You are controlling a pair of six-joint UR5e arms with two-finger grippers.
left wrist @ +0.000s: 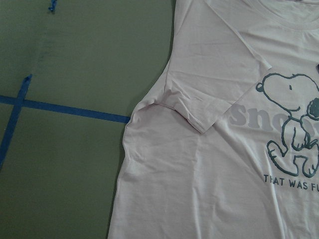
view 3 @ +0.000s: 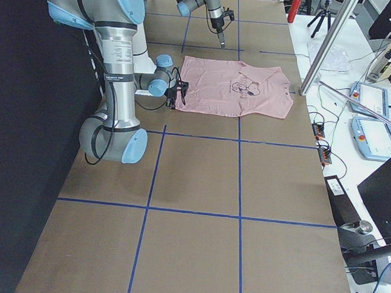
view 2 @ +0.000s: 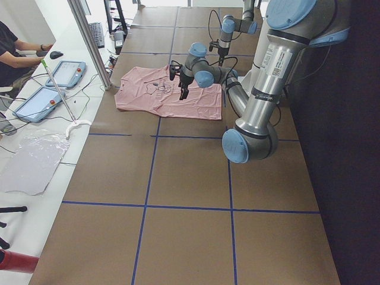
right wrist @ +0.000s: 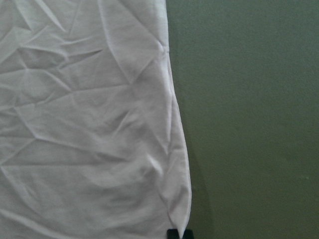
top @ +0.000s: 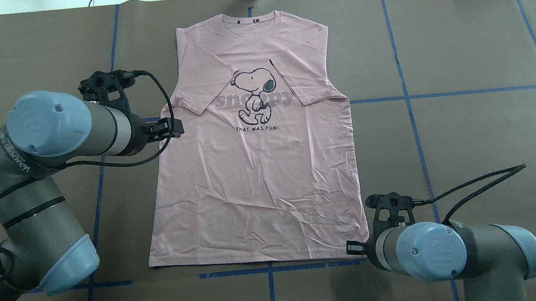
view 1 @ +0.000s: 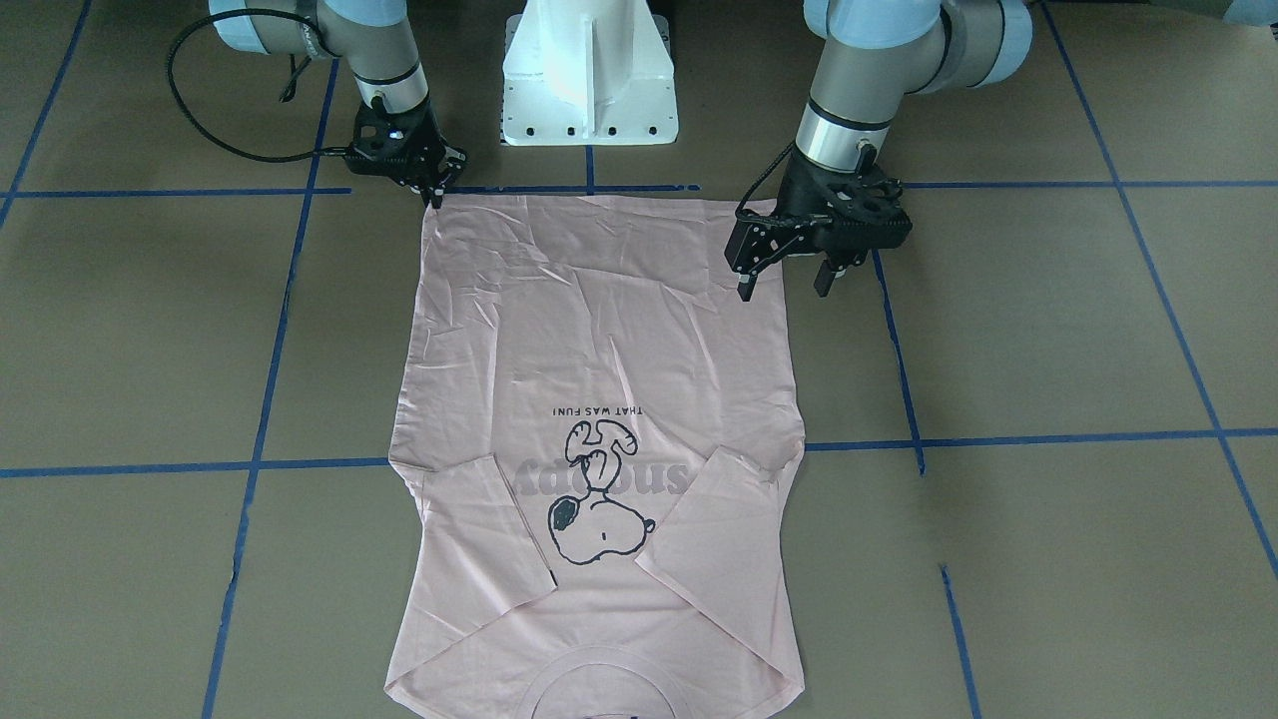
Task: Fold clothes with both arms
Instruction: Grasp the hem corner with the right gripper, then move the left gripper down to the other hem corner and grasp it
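The pale pink T-shirt (top: 255,171) lies flat and face up on the brown table, collar away from the robot, both sleeves folded in over the Snoopy print (top: 256,96). My right gripper (view 1: 436,196) is down at the hem corner on the robot's right. In the right wrist view its fingertips (right wrist: 173,233) sit close together on that corner of the T-shirt (right wrist: 84,124), shut on it. My left gripper (view 1: 784,285) hangs open above the shirt's left side edge, nothing between its fingers. The left wrist view looks down on the folded left sleeve (left wrist: 199,107).
The white pedestal base (view 1: 589,80) stands behind the hem. Blue tape lines (top: 410,109) grid the brown table. In the exterior left view a metal post (view 2: 89,41), two tablets (view 2: 35,101), a plastic sheet (view 2: 32,160) and a seated person (view 2: 15,50) line the far edge.
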